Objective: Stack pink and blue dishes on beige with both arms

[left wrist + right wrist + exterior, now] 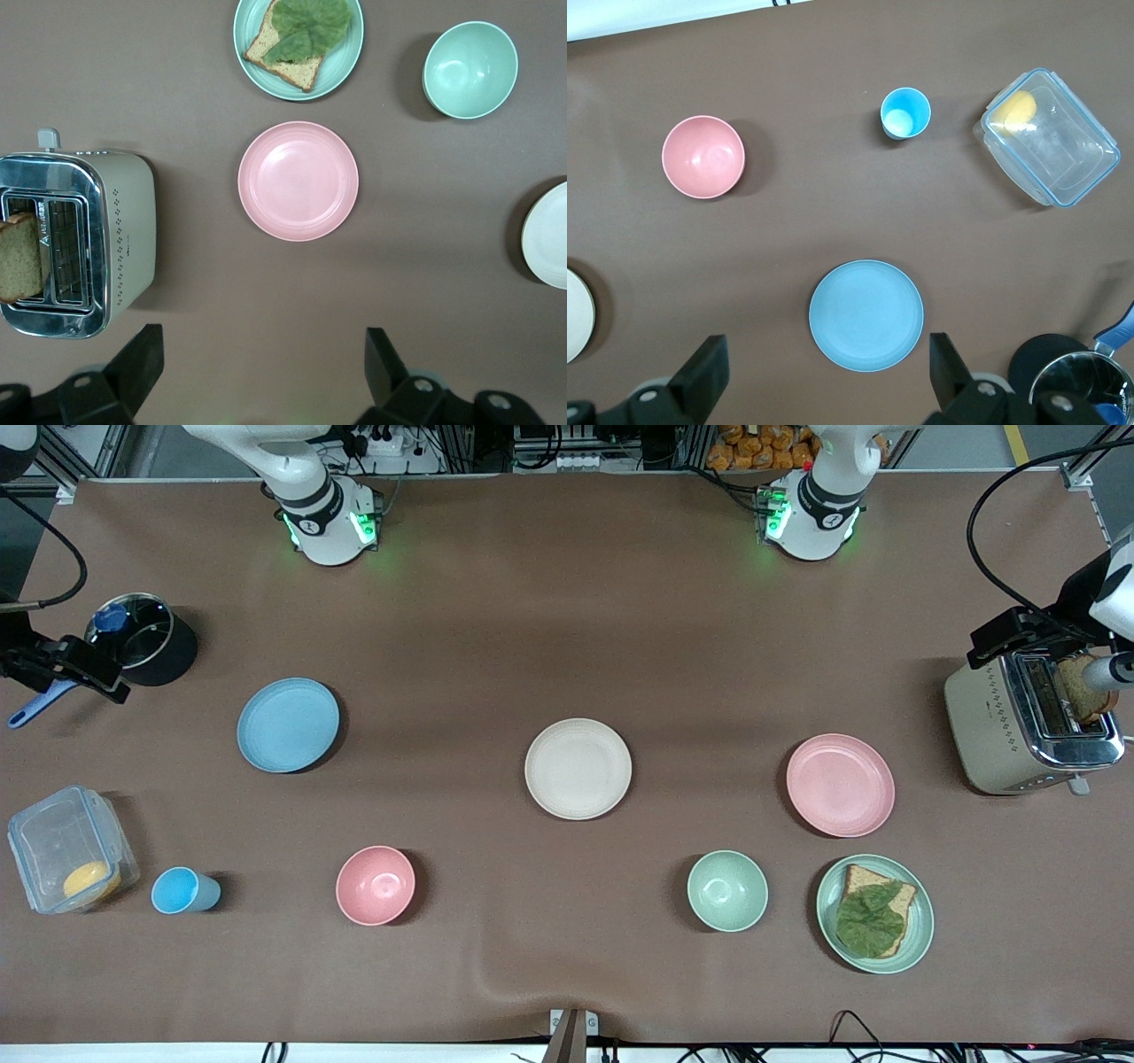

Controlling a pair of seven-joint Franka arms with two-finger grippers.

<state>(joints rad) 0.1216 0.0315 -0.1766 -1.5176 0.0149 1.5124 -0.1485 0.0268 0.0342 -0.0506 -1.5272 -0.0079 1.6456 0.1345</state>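
The beige plate [578, 769] lies bare in the middle of the table. Toward the left arm's end lies the pale pink plate [840, 785], which the left wrist view shows as the pink plate [298, 181]. My left gripper [263, 372] hangs high above the cloth beside it, open and empty. The light blue plate [288, 724] lies toward the right arm's end. It also shows as the blue plate [866, 314] in the right wrist view, where my right gripper [824, 376] hangs high beside it, open and empty. Both hands show only at the front view's side edges.
A toaster [1019, 726] with a bread slice stands at the left arm's end. Nearest the front camera are a green plate [875, 913] with bread and lettuce, a green bowl [727, 890], a pink bowl [376, 885], a blue cup [182, 890] and a clear box [66, 849]. A black pot [146, 638] stands at the right arm's end.
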